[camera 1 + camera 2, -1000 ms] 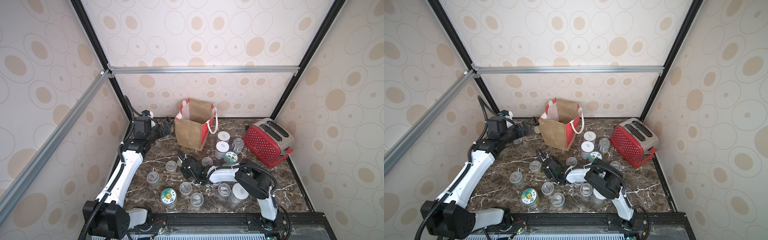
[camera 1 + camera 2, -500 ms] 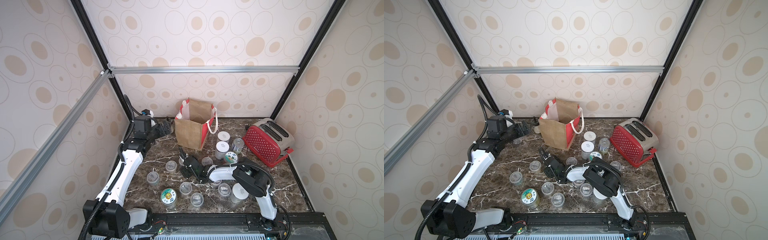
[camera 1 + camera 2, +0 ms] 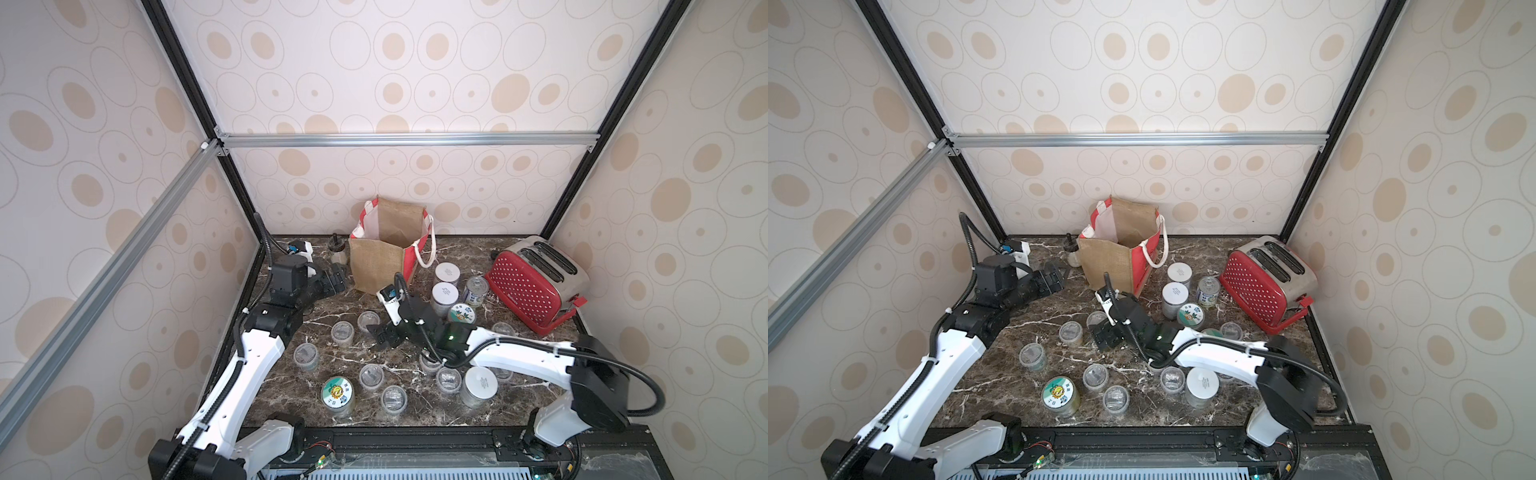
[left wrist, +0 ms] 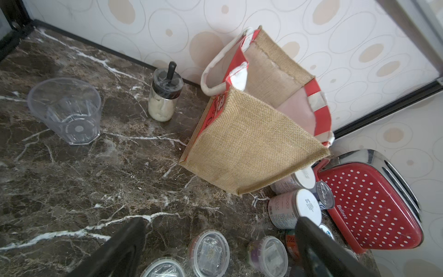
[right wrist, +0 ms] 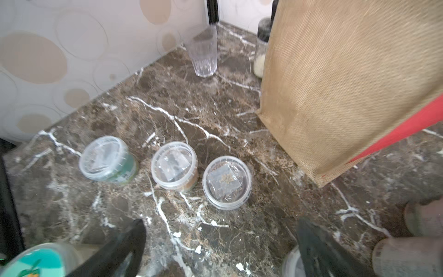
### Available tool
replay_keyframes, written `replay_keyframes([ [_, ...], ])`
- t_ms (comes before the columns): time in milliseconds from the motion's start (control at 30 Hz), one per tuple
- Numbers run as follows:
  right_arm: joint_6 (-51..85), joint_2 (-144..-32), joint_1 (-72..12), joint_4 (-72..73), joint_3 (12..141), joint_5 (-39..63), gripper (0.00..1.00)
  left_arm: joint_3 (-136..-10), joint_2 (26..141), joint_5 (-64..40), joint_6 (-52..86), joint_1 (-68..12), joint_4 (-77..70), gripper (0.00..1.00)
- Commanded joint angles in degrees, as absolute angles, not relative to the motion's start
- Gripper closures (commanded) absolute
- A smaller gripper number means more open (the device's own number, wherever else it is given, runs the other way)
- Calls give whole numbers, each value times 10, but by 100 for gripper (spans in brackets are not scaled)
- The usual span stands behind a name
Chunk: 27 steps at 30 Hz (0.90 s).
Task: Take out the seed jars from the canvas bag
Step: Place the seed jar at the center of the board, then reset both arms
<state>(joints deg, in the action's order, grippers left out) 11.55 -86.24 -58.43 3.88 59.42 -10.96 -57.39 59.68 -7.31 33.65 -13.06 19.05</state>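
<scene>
Hovering at 10 o'clock over the tabletop (image 3: 353,303), the left end effector (image 3: 334,279) has its jaws spread wide with nothing between them. A lidless drinking glass (image 4: 67,112) stands upright toward 11 o'clock. A black-topped shaker (image 3: 337,251) of white powder stands upright just beside the left face of the bag.

The canvas bag (image 3: 380,266) is upright at 12 o'clock near the back wall. Its mouth is open and the white lining shows, but its floor is hidden.

The right end effector (image 3: 384,334) hovers over the centre of the tabletop, in front of the bag. Its jaws are spread wide and grip nothing, and the right wrist view shows bare marble between the fingers (image 5: 129,247).

All visible seed jars (image 3: 342,332) stand on the tabletop, outside the bag:
- Three clear-lidded cups run in a row from just beside the right end effector toward 8 o'clock.
- Further cups and a sticker-lidded jar (image 3: 337,392) lie toward 6 o'clock.
- Two white-lidded jars (image 3: 444,293) stand at 1 o'clock, right of the bag.

A red toaster (image 3: 536,282) occupies 2 o'clock.
</scene>
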Motion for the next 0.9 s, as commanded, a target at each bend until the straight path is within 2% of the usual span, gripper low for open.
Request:
replay_keyframes([
  [0,128,-791,-583,-20,561,-105,0,-550,537,-16,344,-139,205,2],
  [200,145,-641,-573,-102,485,-129,0,-471,414,48,374,-140,233,2],
  [333,159,-549,-539,-196,458,-174,0,-432,384,67,382,-140,238,2],
  [633,196,-424,-340,-391,433,-254,0,-359,401,124,354,-141,149,2],
  [733,220,-406,-286,-416,425,-283,0,-346,410,150,332,-140,127,2],
  [867,219,-414,-196,-414,419,-268,0,-320,403,175,314,-140,87,2],
])
